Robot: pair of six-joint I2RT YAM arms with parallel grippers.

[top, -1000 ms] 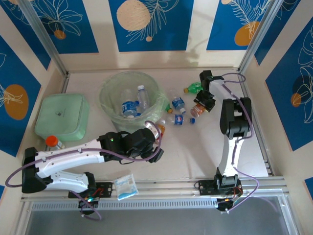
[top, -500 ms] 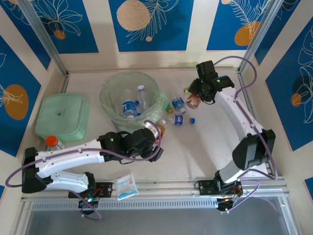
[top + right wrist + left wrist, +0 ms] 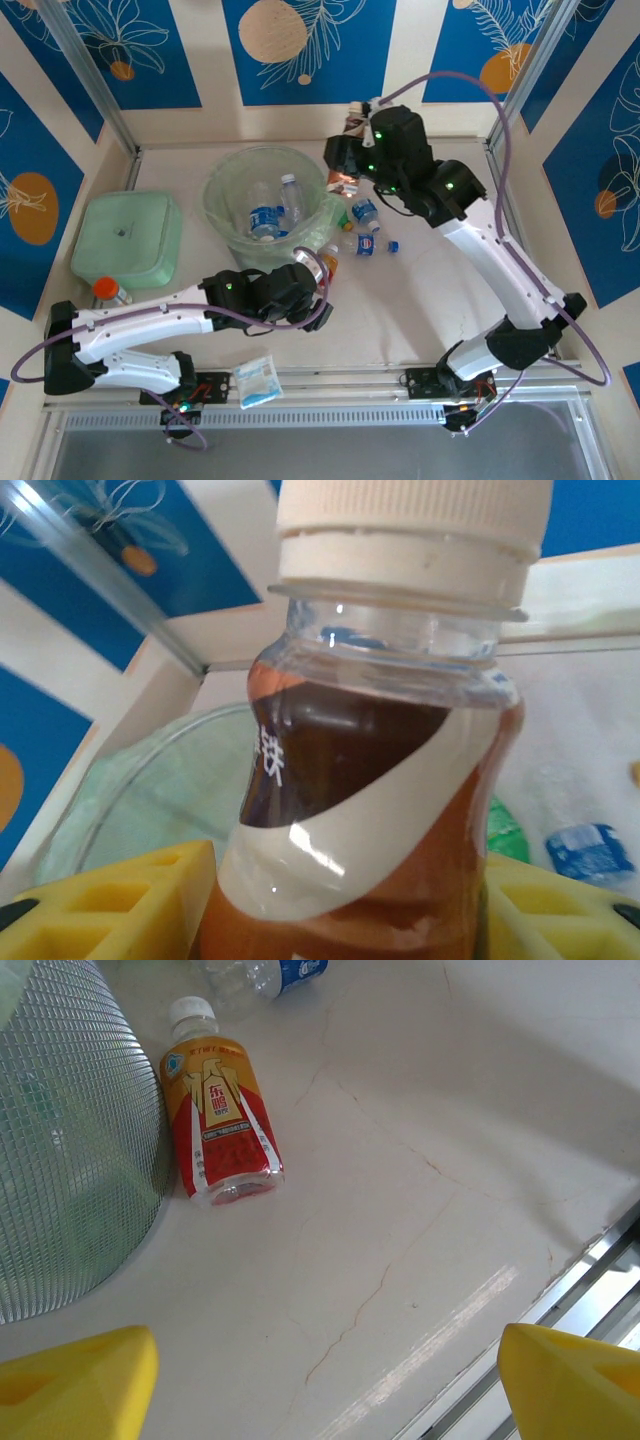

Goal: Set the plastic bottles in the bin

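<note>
The right gripper (image 3: 350,920) pinches a brown bottle (image 3: 370,780) between its yellow pads (image 3: 120,900) — cap up, held by the far right rim of the bin (image 3: 225,170). Two blue-label bottles (image 3: 265,220) lie inside the bin. The left gripper (image 3: 320,1390) hangs low over the table (image 3: 450,1160), jaws spread wide and empty — ahead of it a red bottle (image 3: 222,1120) lies on its side, just beside the bin's wall. More bottles (image 3: 366,243) lie loose on the table right of the bin.
</note>
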